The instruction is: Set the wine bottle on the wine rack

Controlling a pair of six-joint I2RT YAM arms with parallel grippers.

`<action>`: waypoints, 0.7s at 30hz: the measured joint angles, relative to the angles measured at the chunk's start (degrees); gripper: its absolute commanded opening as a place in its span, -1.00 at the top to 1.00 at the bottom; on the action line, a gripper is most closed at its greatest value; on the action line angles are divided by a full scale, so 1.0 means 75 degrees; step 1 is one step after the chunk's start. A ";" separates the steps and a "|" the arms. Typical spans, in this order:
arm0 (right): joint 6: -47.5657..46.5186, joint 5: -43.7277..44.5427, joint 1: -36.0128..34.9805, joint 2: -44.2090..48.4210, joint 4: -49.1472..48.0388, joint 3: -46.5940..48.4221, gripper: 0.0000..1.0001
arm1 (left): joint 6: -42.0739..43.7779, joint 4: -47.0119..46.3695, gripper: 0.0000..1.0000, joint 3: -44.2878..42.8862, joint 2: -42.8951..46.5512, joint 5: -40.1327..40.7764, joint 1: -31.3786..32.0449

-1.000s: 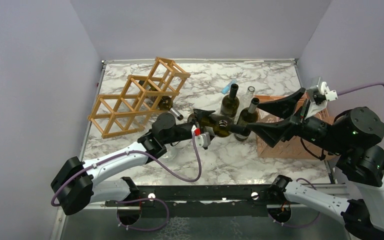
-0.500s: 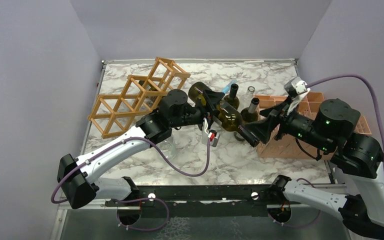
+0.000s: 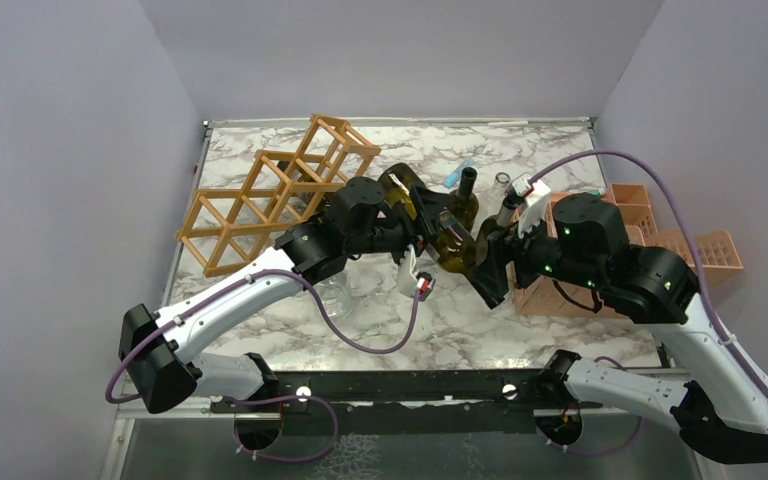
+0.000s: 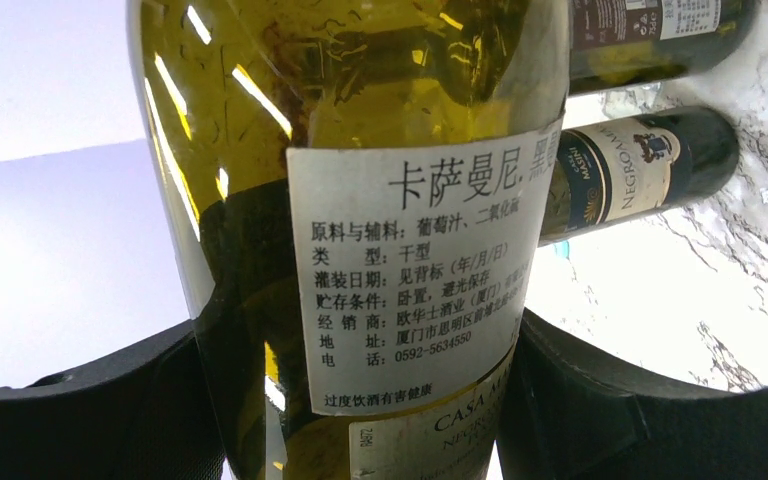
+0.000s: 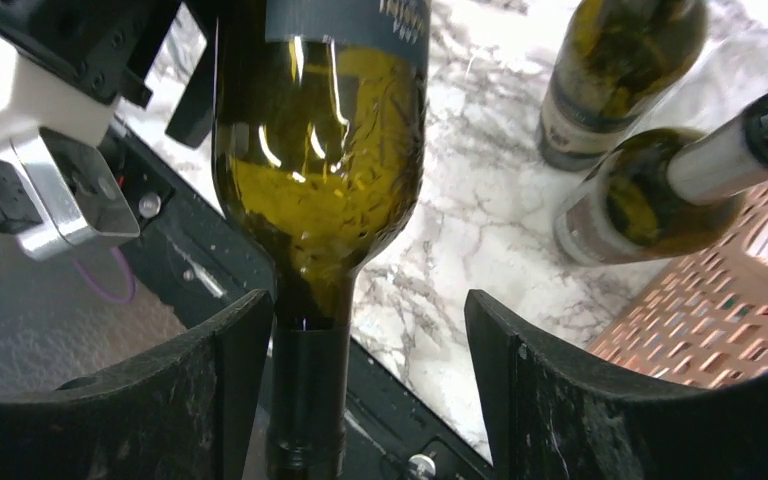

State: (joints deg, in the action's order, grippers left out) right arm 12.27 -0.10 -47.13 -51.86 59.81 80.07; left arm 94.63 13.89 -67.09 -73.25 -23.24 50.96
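Bottles (image 3: 468, 186) and crate (image 3: 708, 250) crowd right, wine rack (image 3: 260, 200) left; near tabletop (image 3: 460, 322) open

Both arms are built alike, we note: left arm (image 3: 225, 300) and right arm (image 3: 725, 350) have white shell links between bulky black joint housings. A purple cable (image 3: 360, 345) trails along each. Small green lights (image 3: 666, 284) show on the right arm. The white camera block (image 3: 422, 285) carries a red mark. Left gripper (image 4: 360, 330) fingers (image 4: 80, 420) are matte black, broad and curved.
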 measured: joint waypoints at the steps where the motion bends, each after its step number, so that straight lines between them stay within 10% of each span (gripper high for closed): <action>1: 0.0023 -0.0058 0.0000 -0.0006 -0.0026 -0.0105 -0.42 | 0.0090 0.0006 1.00 -0.0003 0.0000 0.0047 0.0003; 14: 0.0341 -0.0702 0.0000 -0.0254 -0.0982 -0.1649 -0.15 | 0.0329 0.0230 1.00 -0.0023 -0.0137 0.0216 0.0000; 21: 0.0510 -0.1029 -0.0009 -0.0326 -0.1594 -0.1985 0.38 | 0.0347 0.0347 1.00 -0.0087 -0.0143 0.0300 -0.0052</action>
State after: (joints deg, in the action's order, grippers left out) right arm 16.10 -7.81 -47.20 -54.30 47.86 65.19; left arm 97.23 16.49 -67.75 -74.32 -20.99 50.57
